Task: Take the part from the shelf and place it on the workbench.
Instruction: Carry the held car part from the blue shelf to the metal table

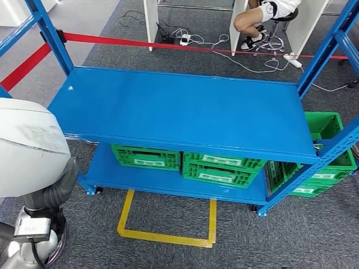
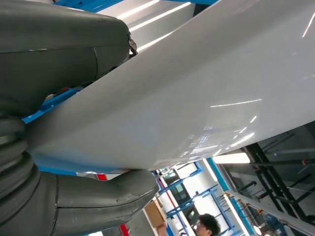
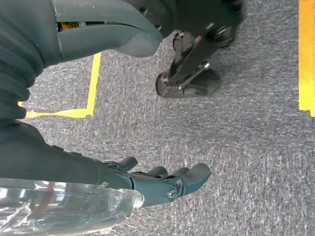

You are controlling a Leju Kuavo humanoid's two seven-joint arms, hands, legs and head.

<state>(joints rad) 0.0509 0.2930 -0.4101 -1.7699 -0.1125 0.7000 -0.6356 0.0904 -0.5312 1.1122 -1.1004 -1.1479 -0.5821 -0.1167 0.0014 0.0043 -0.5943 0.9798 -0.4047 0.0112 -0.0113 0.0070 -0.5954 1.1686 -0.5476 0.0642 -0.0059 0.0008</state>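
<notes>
- Nearest the head camera, the large white part sits at the lower left, held up in front of the robot's body and apart from the shelf.
- Left robot hand clamps the white part, with the thick thumb on one face and the dark fingers on the other.
- Blue shelf stands just ahead, its wide upper deck bare.
- Green crates sit side by side on the shelf's lower deck, and more green crates stand at its right end.
- Yellow tape marks a rectangle on the grey carpet before the shelf.
- Right robot hand hangs over the carpet, fingers apart and nearly straight, holding nothing.
- Beyond the red tape, a person sits on a stool.
</notes>
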